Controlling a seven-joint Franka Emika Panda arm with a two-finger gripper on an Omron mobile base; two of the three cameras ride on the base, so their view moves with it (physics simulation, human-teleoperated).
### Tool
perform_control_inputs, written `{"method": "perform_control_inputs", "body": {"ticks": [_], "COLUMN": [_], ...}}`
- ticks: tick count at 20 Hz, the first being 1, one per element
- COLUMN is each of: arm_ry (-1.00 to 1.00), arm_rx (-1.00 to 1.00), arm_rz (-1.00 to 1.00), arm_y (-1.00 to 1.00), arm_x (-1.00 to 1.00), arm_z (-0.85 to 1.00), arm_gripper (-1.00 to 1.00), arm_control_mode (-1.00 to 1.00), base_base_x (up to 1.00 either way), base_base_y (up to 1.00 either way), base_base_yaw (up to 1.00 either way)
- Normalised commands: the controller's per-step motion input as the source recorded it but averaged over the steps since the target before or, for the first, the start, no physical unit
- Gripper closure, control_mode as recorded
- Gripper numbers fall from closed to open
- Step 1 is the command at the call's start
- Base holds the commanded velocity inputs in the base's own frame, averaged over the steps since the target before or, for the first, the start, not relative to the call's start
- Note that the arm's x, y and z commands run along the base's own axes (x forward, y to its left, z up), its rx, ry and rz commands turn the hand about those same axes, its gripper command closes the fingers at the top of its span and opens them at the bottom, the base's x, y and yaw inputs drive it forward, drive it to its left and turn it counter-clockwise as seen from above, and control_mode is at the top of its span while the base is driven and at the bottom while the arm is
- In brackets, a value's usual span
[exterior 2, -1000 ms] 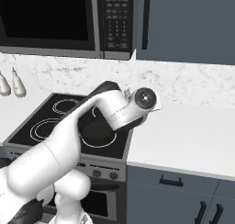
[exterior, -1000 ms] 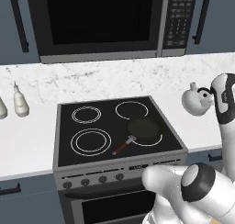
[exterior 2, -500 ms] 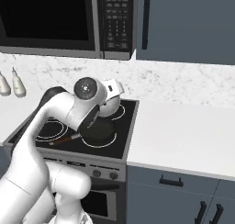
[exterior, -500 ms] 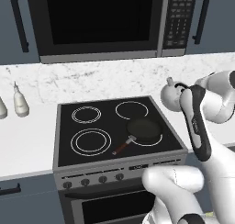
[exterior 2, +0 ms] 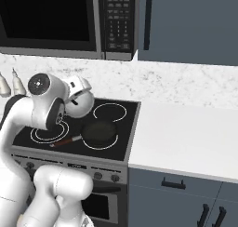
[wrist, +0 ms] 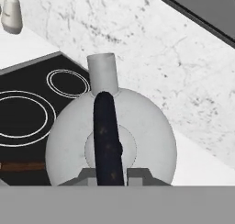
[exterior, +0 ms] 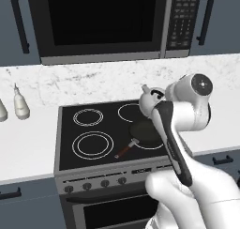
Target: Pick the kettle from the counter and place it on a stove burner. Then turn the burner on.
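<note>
The small white kettle (exterior: 148,102) hangs in the air above the back part of the black stove top (exterior: 75,129). My gripper (exterior: 158,97) is shut on it from above. In the right base view the kettle (exterior 2: 80,105) sits under the gripper (exterior 2: 76,88), left of the rear right burner (exterior 2: 110,112). In the hand view the kettle (wrist: 147,140) is close, its spout (wrist: 103,73) pointing away. My gripper (wrist: 111,175) clamps its dark handle (wrist: 107,126). The white counter (exterior 2: 186,137) lies right of the stove.
A black frying pan (exterior: 146,133) with a reddish handle rests on the front right burner. The front left burner (exterior: 93,145) and rear left burner (exterior: 87,117) are bare. Stove knobs (exterior: 96,185) line the front panel. Two whitish bottles (exterior: 21,104) stand on the left counter; a microwave (exterior: 98,21) hangs above.
My arm has swung left, carrying the kettle from over the right counter to above the stove top. The pan and bottles have stayed in place.
</note>
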Motion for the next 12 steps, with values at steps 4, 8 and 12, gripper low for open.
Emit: {"method": "perform_control_inputs", "body": {"ticks": [4, 8, 12], "arm_ry": [0.06, 0.07, 0.20], "arm_rx": [-0.03, -0.01, 0.02], "arm_rz": [0.01, 0.00, 0.00], "arm_y": [1.00, 1.00, 1.00], "arm_x": [0.00, 0.00, 0.09], "arm_z": [-0.18, -0.27, -0.58], "arm_gripper": [1.00, 1.00, 1.00], "arm_control_mode": [-1.00, -1.00, -1.00], "base_base_x": [0.00, 0.00, 0.00], "base_base_y": [0.00, 0.00, 0.00], "base_base_yaw": [0.00, 0.00, 0.00]}}
